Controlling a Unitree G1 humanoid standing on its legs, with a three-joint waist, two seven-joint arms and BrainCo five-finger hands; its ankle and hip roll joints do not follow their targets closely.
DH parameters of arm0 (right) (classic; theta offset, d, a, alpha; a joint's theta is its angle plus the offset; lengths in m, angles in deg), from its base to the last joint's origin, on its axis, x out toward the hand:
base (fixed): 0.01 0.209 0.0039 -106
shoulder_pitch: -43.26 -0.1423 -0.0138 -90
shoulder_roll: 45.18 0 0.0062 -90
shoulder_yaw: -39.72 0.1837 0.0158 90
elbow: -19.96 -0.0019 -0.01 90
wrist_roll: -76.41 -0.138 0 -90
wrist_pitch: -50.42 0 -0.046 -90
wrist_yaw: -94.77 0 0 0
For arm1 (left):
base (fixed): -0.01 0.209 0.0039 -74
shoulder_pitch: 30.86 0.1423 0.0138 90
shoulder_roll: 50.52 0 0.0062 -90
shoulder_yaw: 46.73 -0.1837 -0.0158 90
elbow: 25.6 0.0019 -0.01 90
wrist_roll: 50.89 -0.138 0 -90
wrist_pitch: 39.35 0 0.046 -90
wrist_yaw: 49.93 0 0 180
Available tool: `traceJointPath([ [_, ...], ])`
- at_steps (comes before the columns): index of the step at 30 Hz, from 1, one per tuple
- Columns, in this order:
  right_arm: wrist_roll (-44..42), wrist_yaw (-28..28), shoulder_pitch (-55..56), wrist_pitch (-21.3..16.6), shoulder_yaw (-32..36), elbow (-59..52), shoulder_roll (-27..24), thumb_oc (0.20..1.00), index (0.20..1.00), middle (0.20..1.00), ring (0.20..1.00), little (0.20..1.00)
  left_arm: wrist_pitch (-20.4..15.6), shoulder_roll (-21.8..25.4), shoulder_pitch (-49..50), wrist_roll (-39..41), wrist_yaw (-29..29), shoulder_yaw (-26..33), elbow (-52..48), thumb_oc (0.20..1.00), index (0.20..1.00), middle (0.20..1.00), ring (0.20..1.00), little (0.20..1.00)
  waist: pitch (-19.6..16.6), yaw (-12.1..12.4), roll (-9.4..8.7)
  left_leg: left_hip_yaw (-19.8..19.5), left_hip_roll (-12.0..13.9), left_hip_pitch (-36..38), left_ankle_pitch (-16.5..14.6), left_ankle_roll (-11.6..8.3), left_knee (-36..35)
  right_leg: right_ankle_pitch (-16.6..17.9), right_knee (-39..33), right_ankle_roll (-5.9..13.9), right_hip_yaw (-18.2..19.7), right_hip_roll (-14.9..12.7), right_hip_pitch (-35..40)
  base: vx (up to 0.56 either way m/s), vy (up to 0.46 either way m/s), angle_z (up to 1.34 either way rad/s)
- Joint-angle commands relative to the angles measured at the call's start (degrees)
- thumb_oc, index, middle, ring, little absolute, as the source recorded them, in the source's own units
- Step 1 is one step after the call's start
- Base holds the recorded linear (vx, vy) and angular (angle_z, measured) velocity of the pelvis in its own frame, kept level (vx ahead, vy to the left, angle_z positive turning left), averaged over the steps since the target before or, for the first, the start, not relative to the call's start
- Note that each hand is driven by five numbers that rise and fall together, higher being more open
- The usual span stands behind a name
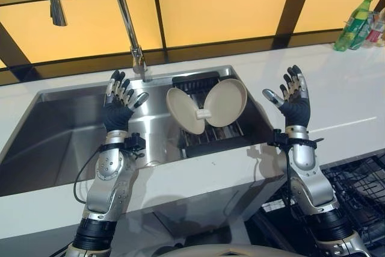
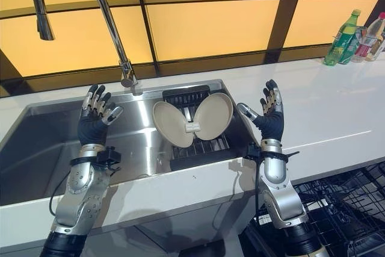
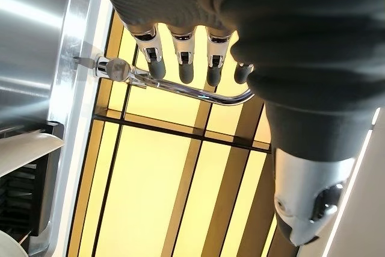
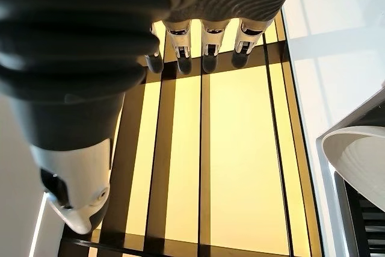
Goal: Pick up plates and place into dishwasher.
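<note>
Two cream plates stand on edge in a black rack (image 1: pixel 207 139) inside the steel sink (image 1: pixel 66 130), leaning apart like an open shell: the left plate (image 1: pixel 182 111) and the right plate (image 1: pixel 227 102). My left hand (image 1: pixel 118 103) is raised over the sink, left of the plates, fingers straight and open, holding nothing. My right hand (image 1: pixel 293 97) is raised over the white counter, right of the plates, also open and empty. The dishwasher rack (image 1: pixel 355 188) of dark wire shows at the lower right, below the counter edge.
A tall curved tap (image 1: pixel 123 10) rises behind the sink. Green and clear bottles (image 1: pixel 355 23) stand at the far right of the white counter (image 1: pixel 343 94). A yellow panelled wall closes off the back.
</note>
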Motion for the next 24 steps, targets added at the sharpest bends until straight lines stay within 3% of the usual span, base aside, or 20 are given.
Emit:
traceJointPath([
  [1, 0.5, 1.1, 0.0, -3.0, 3.4, -5.0, -0.2, 1.000, 1.000, 1.000, 1.000, 1.000, -1.5, 2.4, -1.7, 1.7, 1.5, 1.2, -0.7, 1.000, 1.000, 1.000, 1.000, 1.000, -2.4, -0.3, -0.89, 0.3, -2.5, -1.5, -1.6, 2.49, 1.5, -4.6, 1.0, -1.93, -1.7, 2.0, 2.5, 0.00, 0.000, 0.00],
  [18, 0.5, 1.9, 0.4, -2.4, 3.2, -4.7, -0.1, 1.000, 1.000, 1.000, 1.000, 1.000, -0.8, 3.3, -1.9, -2.1, 4.9, 1.7, -0.2, 1.000, 1.000, 1.000, 1.000, 1.000, -2.8, -0.5, -0.41, 1.1, -1.6, -0.7, -1.6, 2.01, 0.4, -4.8, 0.5, -1.70, -1.7, 2.2, 2.4, 0.01, -0.004, 0.00],
  [24, 0.5, 2.1, 1.3, -2.1, 3.2, -4.6, -0.1, 1.000, 1.000, 1.000, 1.000, 1.000, -0.2, 4.9, -2.0, -8.6, 6.2, 2.3, -0.4, 1.000, 1.000, 1.000, 1.000, 1.000, -2.8, -0.9, -0.23, 1.3, -1.6, -0.8, -1.2, 2.03, 0.5, -4.2, 0.5, -1.68, -1.4, 2.2, 2.1, 0.04, 0.000, -0.01],
])
